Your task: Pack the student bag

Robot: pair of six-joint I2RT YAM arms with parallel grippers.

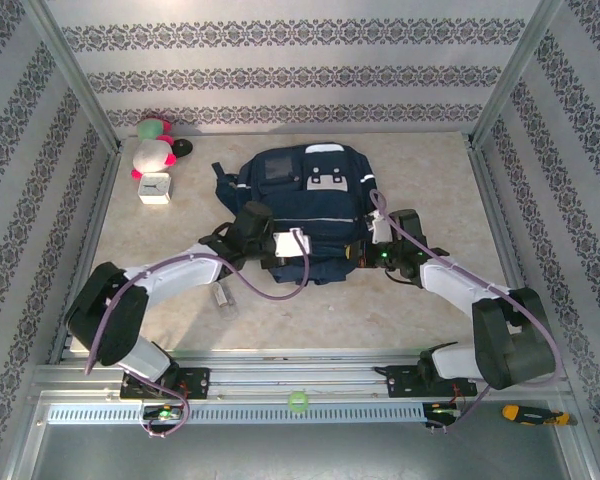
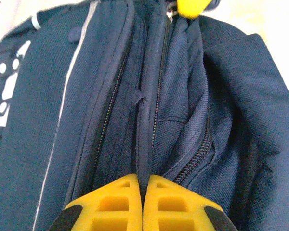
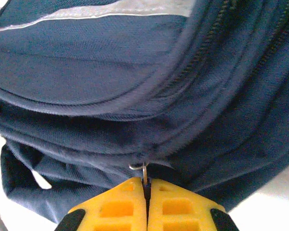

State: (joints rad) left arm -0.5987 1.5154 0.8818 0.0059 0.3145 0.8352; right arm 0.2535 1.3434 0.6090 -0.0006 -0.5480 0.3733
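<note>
Table [image 1: 410,320]: one student bag [image 1: 310,200], two hands [image 2: 142,182] [image 3: 147,185] pinching it.

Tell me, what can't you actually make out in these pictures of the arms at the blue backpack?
- Inside of the student bag: left wrist view, its own dark folds hide any contents.
- Zip pull: right wrist view, most of it is buried between the shut right jaws, and only a bit of metal shows above the fingertips.
- Clear item on the table: top view, too small and see-through to name.
</note>
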